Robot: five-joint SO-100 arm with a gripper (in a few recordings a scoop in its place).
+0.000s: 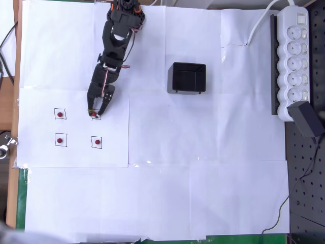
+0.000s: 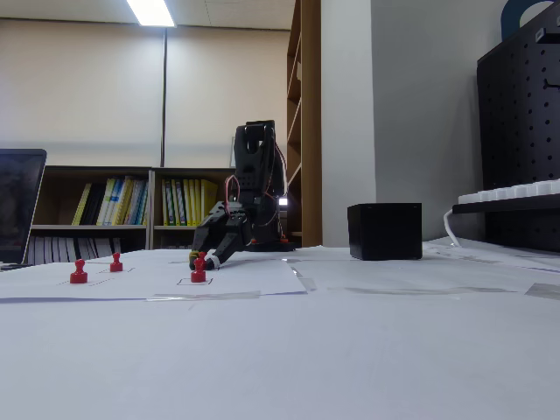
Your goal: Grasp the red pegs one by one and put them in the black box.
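White paper sheets [image 2: 350, 350] fill the lower frame of the fixed view, nearest the lens. Beyond them, left of centre, stand the red pegs [image 2: 199, 270], each in a drawn square. From above, three sit free [image 1: 60, 114] [image 1: 60, 140] [image 1: 97, 142] at left, while the fourth [image 1: 94, 114] lies between the parted fingers of the gripper [image 1: 96, 113], which straddles it without visibly clamping. These pegs look light, rigid and easily toppled; the narrow neck under the knob seems the surest hold. Upper centre sits the black box [image 1: 187, 78], well apart.
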